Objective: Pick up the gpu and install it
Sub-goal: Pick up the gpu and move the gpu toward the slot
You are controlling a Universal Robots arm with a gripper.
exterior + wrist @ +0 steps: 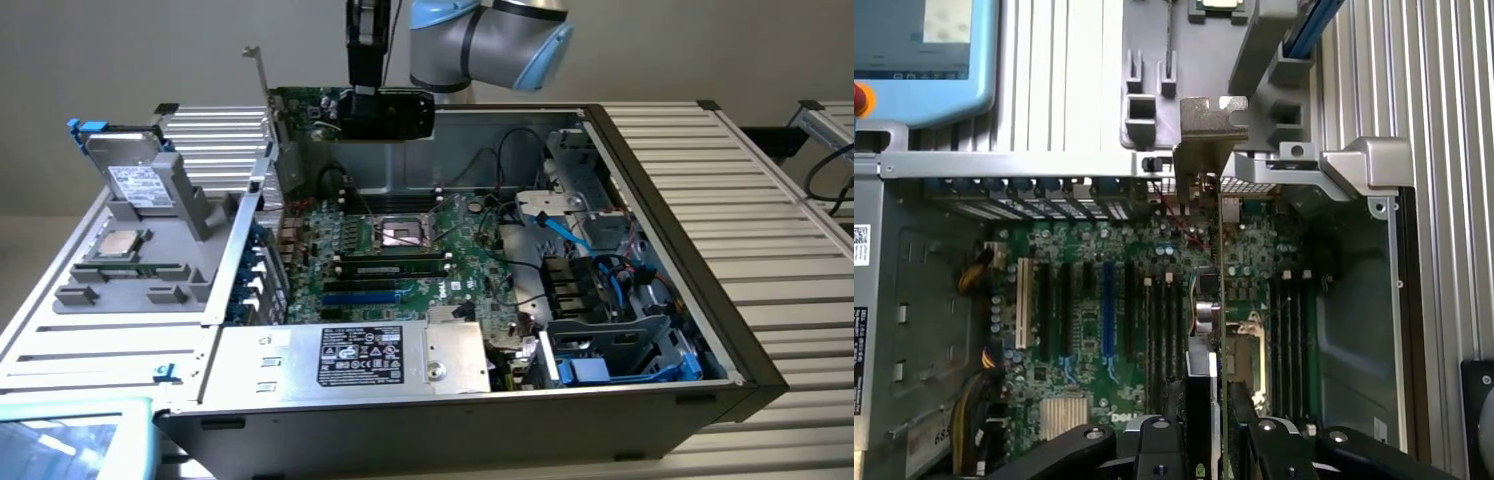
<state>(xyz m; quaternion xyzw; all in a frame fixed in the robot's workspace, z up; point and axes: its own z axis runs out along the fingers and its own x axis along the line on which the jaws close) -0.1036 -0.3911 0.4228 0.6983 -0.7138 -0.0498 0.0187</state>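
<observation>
Exterior view shows the gpu (307, 106) upright above the motherboard (400, 255), with the fingers (1242, 415) clamped on its top edge. To seat well, I judge, it must descend level, parallel to the blue slot (1108, 310).

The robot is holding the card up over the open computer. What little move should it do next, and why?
Probably a small sideways shift toward the blue slot before going down. The gripper is shut on the gpu, which hangs well above the motherboard. In the wrist view its edge lines up beside the processor socket, not over the blue slot.
</observation>
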